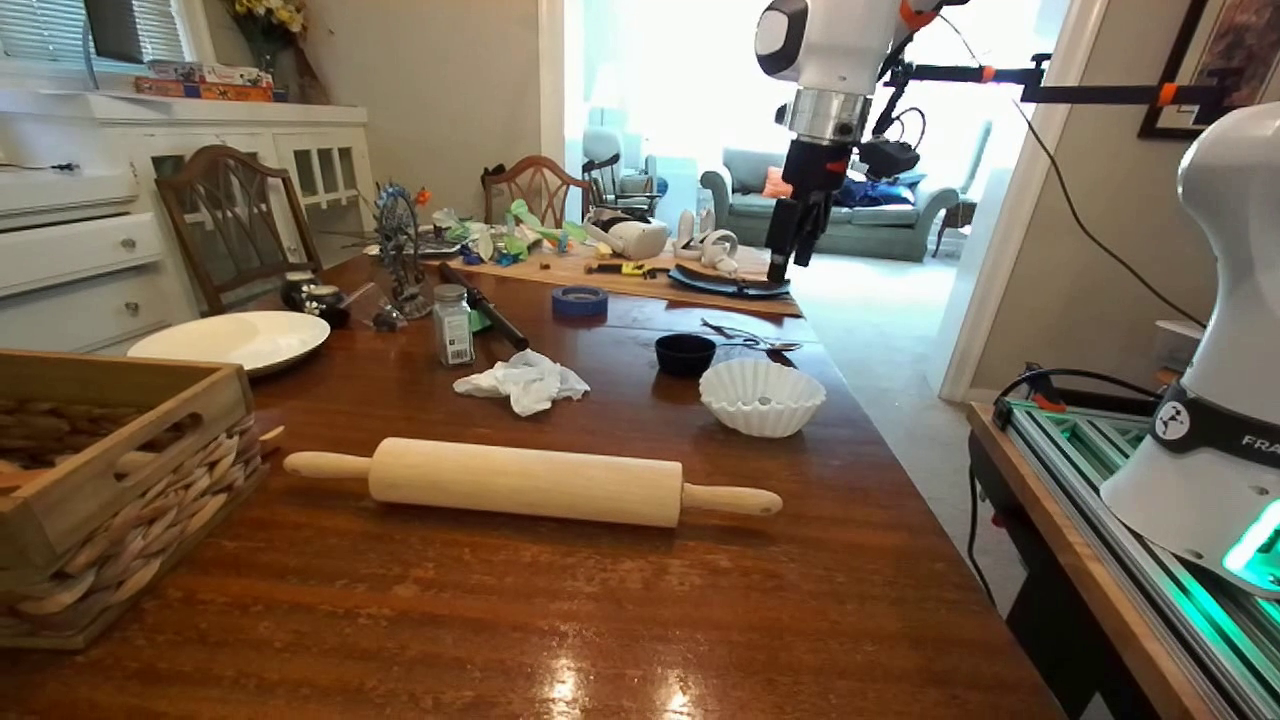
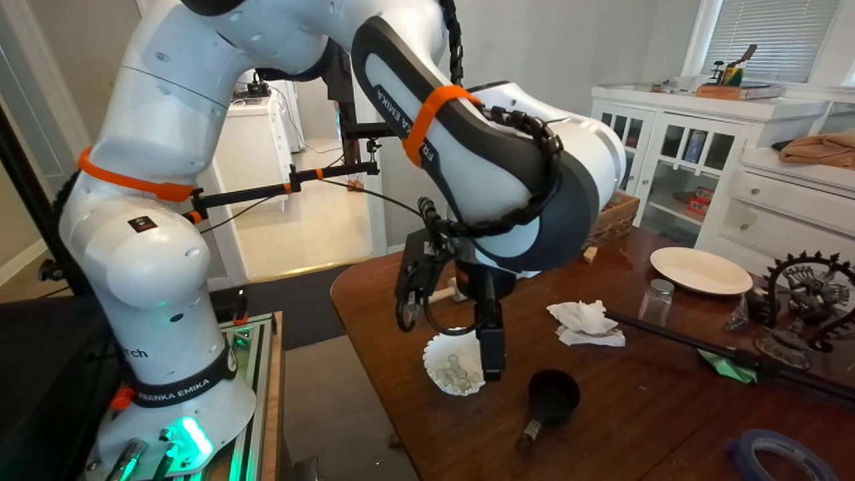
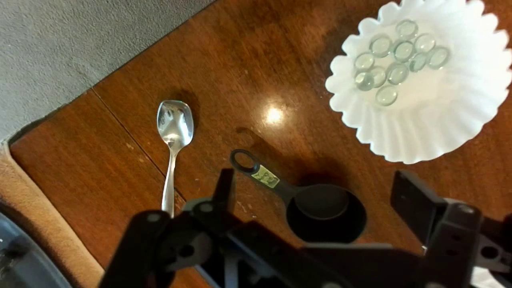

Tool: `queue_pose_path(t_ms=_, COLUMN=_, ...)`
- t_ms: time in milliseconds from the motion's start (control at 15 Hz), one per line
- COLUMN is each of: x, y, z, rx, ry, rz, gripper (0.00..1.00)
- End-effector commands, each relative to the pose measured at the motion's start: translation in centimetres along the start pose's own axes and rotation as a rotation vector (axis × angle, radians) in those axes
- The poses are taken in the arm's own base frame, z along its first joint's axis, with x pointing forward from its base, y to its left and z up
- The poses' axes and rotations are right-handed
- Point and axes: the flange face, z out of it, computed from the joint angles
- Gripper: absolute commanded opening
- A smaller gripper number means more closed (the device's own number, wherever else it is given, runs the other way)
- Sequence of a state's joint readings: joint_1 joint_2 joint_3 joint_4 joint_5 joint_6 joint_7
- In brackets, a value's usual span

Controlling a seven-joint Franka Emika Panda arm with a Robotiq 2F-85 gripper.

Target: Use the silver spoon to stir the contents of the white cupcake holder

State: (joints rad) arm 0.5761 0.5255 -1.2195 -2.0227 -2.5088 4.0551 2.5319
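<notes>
White arm in an arch, gripper downward, jaws wide apart.

In the wrist view, a lane of table runs free between the silver spoon and the white cupcake holder; the spoon's bowl has bare wood all round; the black measuring cup obstructs one side of that lane, its handle jutting toward the spoon; the holder's mouth faces up, unobstructed; in an exterior view, the rolling pin and crumpled tissue lie apart from the holder, leaving passage between.
</notes>
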Motion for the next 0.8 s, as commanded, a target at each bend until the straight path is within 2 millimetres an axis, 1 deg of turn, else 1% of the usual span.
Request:
queue_pose_path(t_ms=0, x=0.2, y=-0.3, z=0.1, rx=0.003, ry=0.001, rz=-0.007, gripper=1.0)
queue_pose_path(t_ms=333, x=0.1, y=0.7, z=0.4, rx=0.002, ry=-0.006, rz=0.01, gripper=1.0)
queue_pose_path(t_ms=733, x=0.1, y=0.7, z=0.4, rx=0.003, ry=-0.007, rz=0.009, gripper=1.0)
